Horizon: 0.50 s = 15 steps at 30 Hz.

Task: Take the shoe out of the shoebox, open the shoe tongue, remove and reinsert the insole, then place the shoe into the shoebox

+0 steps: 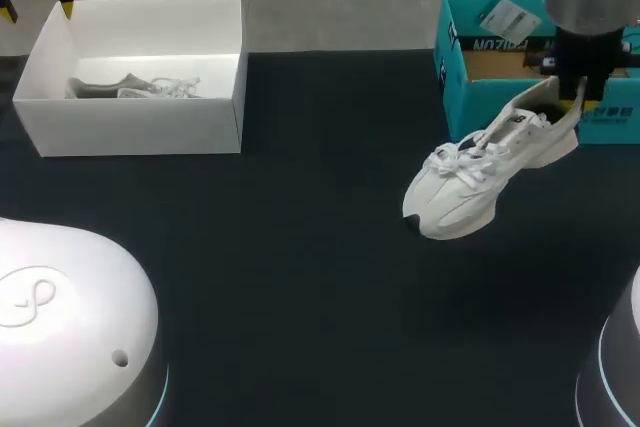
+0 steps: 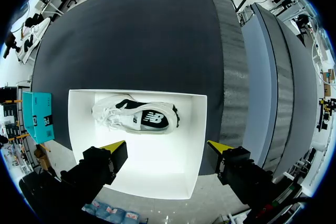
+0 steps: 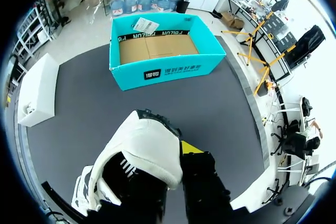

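Note:
A white sneaker [image 1: 480, 172] hangs over the dark table in front of the teal shoebox [image 1: 480, 97], toe tilted down toward the table's middle. My right gripper [image 1: 574, 97] is shut on its heel collar. In the right wrist view the sneaker [image 3: 142, 150] fills the space at the gripper [image 3: 176, 153]; one finger is outside the heel, the other is hidden inside. The open teal shoebox [image 3: 157, 66] lies ahead, with only a card inside. My left gripper [image 1: 38, 7] stands open above the far left of a white box [image 1: 140, 127].
The white box [image 2: 178, 177] holds a second white sneaker [image 2: 136, 119] lying on its side, right under my open left gripper [image 2: 167, 150]. The white box [image 3: 39, 90] also shows in the right wrist view. Dark table surface stretches between the two boxes.

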Each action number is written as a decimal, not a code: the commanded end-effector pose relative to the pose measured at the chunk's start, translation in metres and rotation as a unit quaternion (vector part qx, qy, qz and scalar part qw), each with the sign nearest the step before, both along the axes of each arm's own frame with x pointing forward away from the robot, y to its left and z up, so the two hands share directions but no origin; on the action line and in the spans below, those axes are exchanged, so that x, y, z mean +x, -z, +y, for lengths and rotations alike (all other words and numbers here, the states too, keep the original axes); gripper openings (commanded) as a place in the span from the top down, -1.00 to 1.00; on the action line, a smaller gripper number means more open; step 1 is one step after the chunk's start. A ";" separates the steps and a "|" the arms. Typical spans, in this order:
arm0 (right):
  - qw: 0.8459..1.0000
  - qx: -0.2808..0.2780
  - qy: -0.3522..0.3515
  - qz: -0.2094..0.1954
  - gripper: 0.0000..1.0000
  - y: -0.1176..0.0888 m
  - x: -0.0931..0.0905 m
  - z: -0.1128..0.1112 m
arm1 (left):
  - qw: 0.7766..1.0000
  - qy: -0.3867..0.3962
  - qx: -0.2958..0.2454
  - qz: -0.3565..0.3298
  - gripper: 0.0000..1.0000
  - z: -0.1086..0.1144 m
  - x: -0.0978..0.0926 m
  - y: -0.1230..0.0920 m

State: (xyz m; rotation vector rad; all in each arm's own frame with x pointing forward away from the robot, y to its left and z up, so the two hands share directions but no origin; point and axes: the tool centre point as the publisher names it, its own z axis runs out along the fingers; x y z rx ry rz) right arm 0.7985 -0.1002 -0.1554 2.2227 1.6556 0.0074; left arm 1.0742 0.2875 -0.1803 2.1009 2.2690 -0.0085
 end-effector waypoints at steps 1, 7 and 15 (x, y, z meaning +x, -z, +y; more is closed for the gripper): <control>1.000 0.015 0.001 0.022 1.00 0.001 0.000 0.002 | 1.000 0.000 0.001 -0.001 -1.00 0.000 -0.001 0.000; 0.998 0.027 -0.008 0.048 1.00 0.003 -0.006 0.011 | 1.000 0.000 0.001 -0.001 -1.00 0.000 -0.001 0.000; 0.998 0.027 -0.008 0.048 1.00 0.003 -0.006 0.011 | 1.000 0.000 0.001 -0.001 -1.00 0.000 -0.001 0.000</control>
